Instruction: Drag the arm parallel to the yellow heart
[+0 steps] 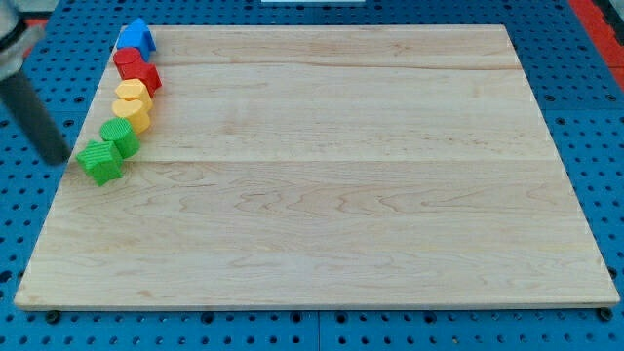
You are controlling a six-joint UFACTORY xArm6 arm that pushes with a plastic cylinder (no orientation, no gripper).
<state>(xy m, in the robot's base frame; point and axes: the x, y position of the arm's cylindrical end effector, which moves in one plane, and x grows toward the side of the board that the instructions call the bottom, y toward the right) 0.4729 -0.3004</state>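
Note:
Several blocks stand in a line along the left edge of the wooden board. From the view's top down they are two blue blocks, two red blocks, two yellow blocks, and two green blocks. The lower yellow block is the heart. My tip is at the end of the dark rod slanting in from the view's top left. It sits just off the board's left edge, a little to the left of the lower green block, apart from it.
The board lies on a blue perforated surface that surrounds it on all sides. A red strip shows at the view's top right corner.

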